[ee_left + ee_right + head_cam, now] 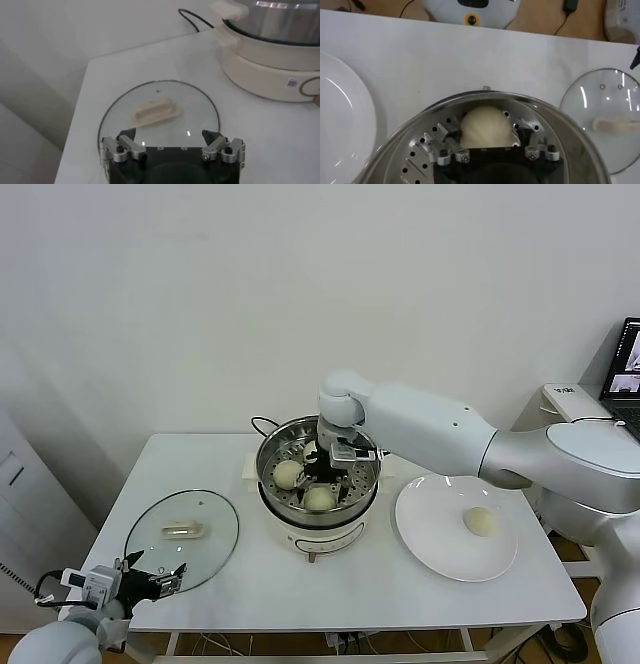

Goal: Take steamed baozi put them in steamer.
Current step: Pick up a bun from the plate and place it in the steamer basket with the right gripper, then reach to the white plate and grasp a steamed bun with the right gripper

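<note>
The steamer stands mid-table on its white base. Two steamed baozi lie in it, and a third pale one shows partly behind the arm. My right gripper reaches down into the pot. In the right wrist view it is open, its fingers flanking a baozi that rests on the perforated floor. One more baozi sits on the white plate. My left gripper hangs open and empty at the table's front left, over the lid's near edge.
A round glass lid with a cream handle lies flat left of the steamer. A black cord runs behind the pot. A laptop sits on a stand at the far right.
</note>
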Robot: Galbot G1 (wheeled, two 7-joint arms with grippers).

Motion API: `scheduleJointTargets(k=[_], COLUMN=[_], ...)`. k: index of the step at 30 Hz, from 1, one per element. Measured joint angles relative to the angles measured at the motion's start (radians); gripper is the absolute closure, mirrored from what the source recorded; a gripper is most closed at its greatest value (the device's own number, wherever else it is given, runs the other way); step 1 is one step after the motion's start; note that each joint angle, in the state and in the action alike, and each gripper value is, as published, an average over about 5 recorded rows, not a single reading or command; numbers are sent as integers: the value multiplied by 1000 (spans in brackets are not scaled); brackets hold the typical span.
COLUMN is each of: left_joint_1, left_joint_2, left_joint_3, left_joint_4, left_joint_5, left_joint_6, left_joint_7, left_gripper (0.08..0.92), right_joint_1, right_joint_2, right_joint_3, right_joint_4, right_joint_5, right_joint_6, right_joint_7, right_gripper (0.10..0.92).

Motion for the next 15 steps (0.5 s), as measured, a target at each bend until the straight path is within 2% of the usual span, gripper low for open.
scheduleJointTargets(k=[6,15], left_joint_1=[-1,-2], left_joint_2=[2,2], left_joint_3=[-1,-1], left_joint_4=[1,2], left_joint_5=[5,11], left_joint_6=[-1,-2], left_joint_7=[0,2], left_gripper=[177,177], right_joint_1=[34,127], right_joint_2=[-25,-130], right_joint_3=[15,-16], right_joint_4=[-23,-91], right_joint_5=[41,185], right_joint_6=[0,-12], right_joint_7=[5,-16], right_gripper=[203,203])
